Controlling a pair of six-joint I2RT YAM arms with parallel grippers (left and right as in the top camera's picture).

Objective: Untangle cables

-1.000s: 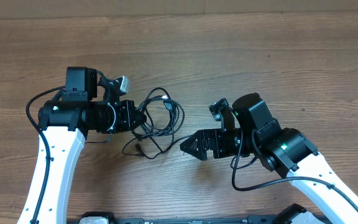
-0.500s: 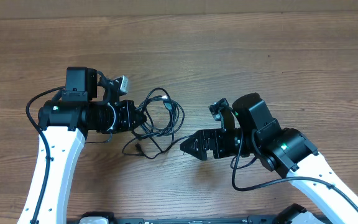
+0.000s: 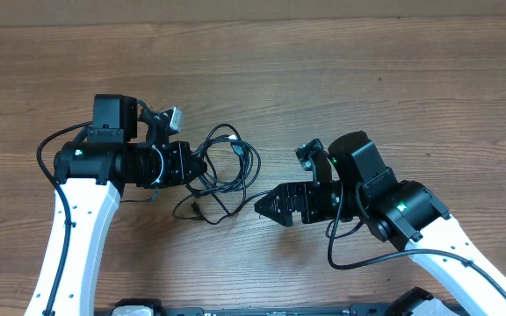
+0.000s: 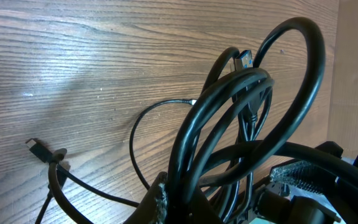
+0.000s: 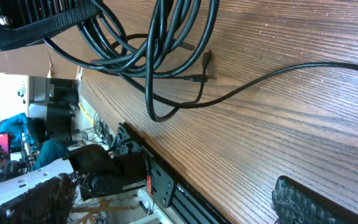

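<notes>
Left pincer [image 3: 193,166] clenches the tangled cables [image 3: 225,173] near the desk's [image 3: 367,79] centre, while the released right pincer [image 3: 263,207], at their four o'clock, should pick one loose outer loop and pull gently away.

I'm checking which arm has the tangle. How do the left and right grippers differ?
The left gripper is shut on the cables; the right gripper is wide open and empty. The left gripper touches the cables; the right gripper sits apart from them, just off their loops. Both are black and point toward the cables.
</notes>
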